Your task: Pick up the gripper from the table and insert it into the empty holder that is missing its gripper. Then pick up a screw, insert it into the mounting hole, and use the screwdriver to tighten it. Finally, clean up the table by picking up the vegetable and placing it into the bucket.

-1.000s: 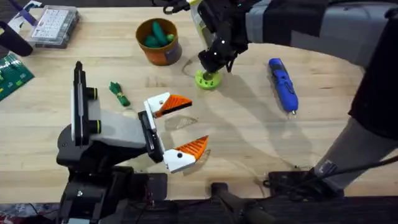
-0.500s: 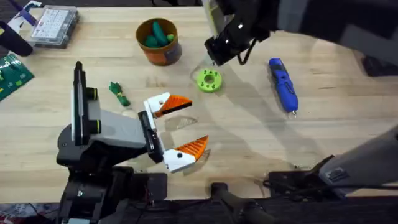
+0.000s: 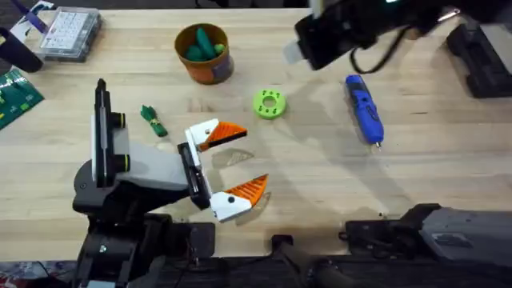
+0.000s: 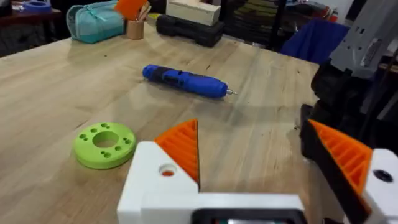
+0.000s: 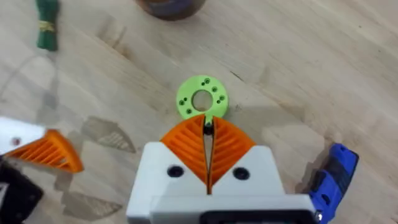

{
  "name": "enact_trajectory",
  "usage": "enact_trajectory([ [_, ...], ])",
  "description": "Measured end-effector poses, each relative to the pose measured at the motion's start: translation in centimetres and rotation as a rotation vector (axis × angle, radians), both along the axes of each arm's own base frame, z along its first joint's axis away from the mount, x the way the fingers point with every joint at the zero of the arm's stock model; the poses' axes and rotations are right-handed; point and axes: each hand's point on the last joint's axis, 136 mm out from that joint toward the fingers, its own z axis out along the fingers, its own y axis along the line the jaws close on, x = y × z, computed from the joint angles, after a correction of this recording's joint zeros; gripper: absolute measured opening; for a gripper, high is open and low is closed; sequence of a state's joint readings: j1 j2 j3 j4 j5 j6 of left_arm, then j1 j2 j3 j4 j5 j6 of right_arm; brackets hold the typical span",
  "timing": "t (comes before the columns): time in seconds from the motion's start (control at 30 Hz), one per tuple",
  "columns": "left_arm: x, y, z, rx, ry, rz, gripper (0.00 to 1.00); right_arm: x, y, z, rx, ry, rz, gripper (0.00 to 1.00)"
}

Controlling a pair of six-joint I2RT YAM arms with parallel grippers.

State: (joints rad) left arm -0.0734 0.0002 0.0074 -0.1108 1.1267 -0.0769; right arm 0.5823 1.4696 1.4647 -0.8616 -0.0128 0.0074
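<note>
Screwdriver (image 3: pixel 364 109) first: it lies flat on the table (image 3: pixel 320 176), at the right of the overhead view. Its long axis runs from far to near with a small slant, and the thin metal tip points toward you, to the near edge and a little to the right. In the left wrist view you see it (image 4: pixel 185 81) lying crosswise behind the green disc (image 4: pixel 104 143), well apart from it.

Your right gripper (image 5: pixel 208 148) hangs high above the table. Its orange pads (image 5: pixel 186 146) are pressed together, and a small dark thing is pinched between their tips; what it is, I cannot tell. In its own view the tips are right over the near edge of the disc (image 5: pixel 203 98). In the overhead view the arm is only a dark blurred mass at the far right, beyond the disc (image 3: pixel 269 103).

Your left gripper (image 3: pixel 233 160) is held well above the table near the middle, with the jaws wide apart and nothing between them. Both orange pads point to the right, one on the far side and the other on the near side.

The vegetable (image 3: pixel 153 120) lies on the table to the left of the left gripper, near it but not touching. Its long axis goes from far-left to near-right.

The bucket (image 3: pixel 205 53) stands upright at the far side, left of the disc, with smooth green pieces inside.

A clear parts box (image 3: pixel 70 33) is at the far left corner.
</note>
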Motion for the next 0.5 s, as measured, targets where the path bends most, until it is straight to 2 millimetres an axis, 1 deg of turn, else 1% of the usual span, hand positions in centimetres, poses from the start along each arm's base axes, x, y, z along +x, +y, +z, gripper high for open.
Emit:
enact_trajectory([
  [0.1, 0.0, 0.0, 0.0, 0.000, 0.000, 0.000, 0.986, -1.5, -0.3, 2.0, 0.046, -0.015, 0.022, 0.007],
  [0.23, 0.0, 0.0, 0.0, 0.000, 0.000, 0.000, 0.987, -3.5, -0.7, 3.7, 0.086, -0.022, 0.049, 0.006],
  [0.33, 0.0, 0.0, 0.0, 0.000, 0.000, 0.000, 0.987, -4.9, -1.0, 4.5, 0.103, -0.018, 0.064, 0.006],
  [0.5, 0.0, 0.0, 0.0, 0.000, 0.000, 0.000, 0.987, -5.0, -1.0, 4.5, 0.105, -0.013, 0.067, 0.006],
])
